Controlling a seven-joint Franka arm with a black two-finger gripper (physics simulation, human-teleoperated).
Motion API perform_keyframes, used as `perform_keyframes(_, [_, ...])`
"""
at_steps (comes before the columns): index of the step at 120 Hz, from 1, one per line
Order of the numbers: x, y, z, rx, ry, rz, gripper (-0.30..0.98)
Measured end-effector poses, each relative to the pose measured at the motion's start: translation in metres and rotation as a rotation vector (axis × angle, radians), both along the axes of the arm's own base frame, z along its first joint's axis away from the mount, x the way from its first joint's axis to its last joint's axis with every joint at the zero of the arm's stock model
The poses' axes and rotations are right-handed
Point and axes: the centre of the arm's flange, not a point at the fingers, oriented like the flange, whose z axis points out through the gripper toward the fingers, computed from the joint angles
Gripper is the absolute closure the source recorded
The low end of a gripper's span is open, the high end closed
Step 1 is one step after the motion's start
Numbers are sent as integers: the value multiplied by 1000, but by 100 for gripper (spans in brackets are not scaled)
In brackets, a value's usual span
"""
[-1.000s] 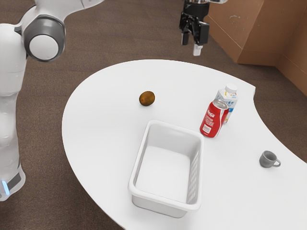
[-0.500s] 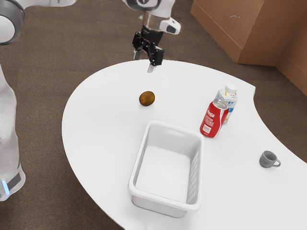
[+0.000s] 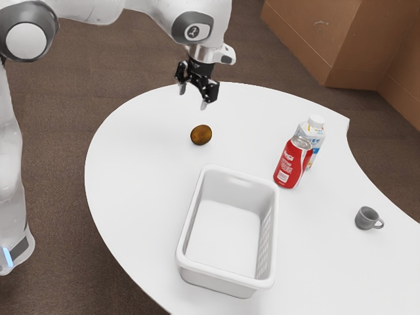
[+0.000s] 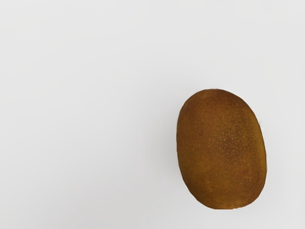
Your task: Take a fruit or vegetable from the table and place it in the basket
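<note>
A smooth white plastic basket [image 3: 225, 273], rectangular with rounded corners and a slotted side, stands empty near the close curved edge of a glossy white table [image 3: 134, 174]. Toward the exterior view's right edge sits a round gray mug [image 3: 366, 218]; beyond it, a shiny red soda can [image 3: 289, 167] stands just before a capped white carton [image 3: 312, 133]. Farther back, an oval kiwi [image 3: 201, 134], its brown skin finely speckled, lies on the table between basket and far rounded edge. Above that edge hangs the black gripper [image 3: 193, 97], fingers spread wide.

Brown kiwi [image 3: 201, 134] with paler speckles.
</note>
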Motion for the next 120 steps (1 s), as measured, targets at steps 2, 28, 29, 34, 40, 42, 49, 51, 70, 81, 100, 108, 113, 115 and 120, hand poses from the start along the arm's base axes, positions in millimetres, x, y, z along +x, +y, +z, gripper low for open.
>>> perform_keyframes(2, [4,-1,-3,-2,1,-2,0])
perform_keyframes(28, [32,-17,-29,-33,2,-48,0])
perform_keyframes(29, [33,-18,-30,-33,2,-50,0])
perform_keyframes(34, [36,-22,-35,-37,6,-60,0])
perform_keyframes(40, [39,-25,-40,-45,8,-69,0])
perform_keyframes(42, [40,-26,-41,-49,8,-70,0])
perform_keyframes(49, [41,-29,-44,-61,9,-71,0])
perform_keyframes(51, [41,-29,-45,-63,9,-70,0])
perform_keyframes(70, [36,-23,-50,-85,32,-36,0])
perform_keyframes(81, [31,-18,-58,-96,54,-12,0])
perform_keyframes(100, [27,-16,-65,-104,73,7,0])
perform_keyframes(108, [27,-22,-69,-106,81,3,0])
perform_keyframes(113, [28,-26,-72,-107,86,-2,0])
perform_keyframes(115, [28,-28,-73,-107,87,-4,0])
perform_keyframes(120, [29,-32,-75,-107,90,-9,0])
